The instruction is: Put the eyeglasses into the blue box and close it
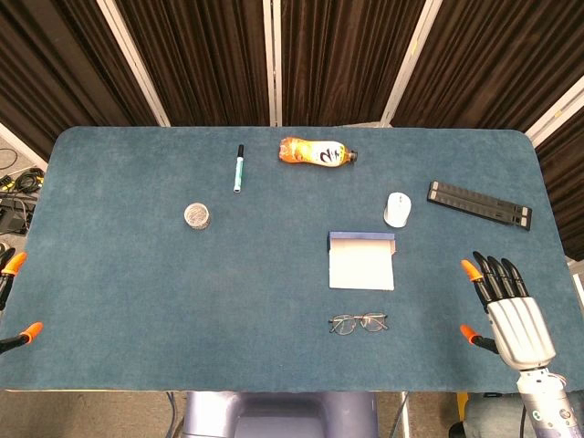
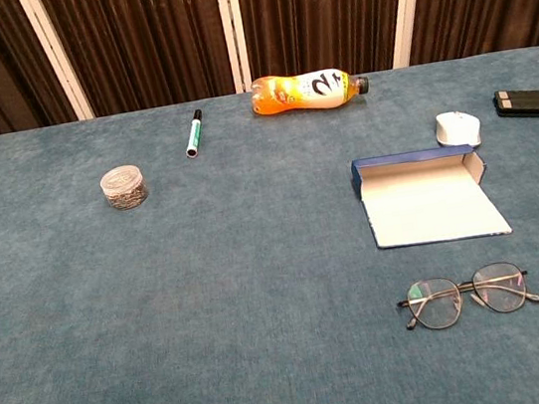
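Thin-framed eyeglasses [image 1: 358, 322] [image 2: 469, 295] lie flat on the blue cloth near the front edge, lenses up. Just behind them sits the blue box [image 1: 361, 260] [image 2: 427, 195], open, its pale lid spread flat toward the front. My right hand [image 1: 506, 306] hovers at the right of the table, fingers spread and holding nothing, well to the right of the glasses. Of my left hand [image 1: 13, 301] only orange fingertips show at the far left edge, apart from each other. Neither hand appears in the chest view.
A white mouse [image 1: 398, 209] [image 2: 458, 128] lies behind the box on the right. A black bar [image 1: 479, 204] lies far right. An orange bottle [image 1: 316, 151] [image 2: 306, 89], a marker [image 1: 239, 168] [image 2: 194, 133] and a small round tin [image 1: 197, 215] [image 2: 124, 187] sit further back and left.
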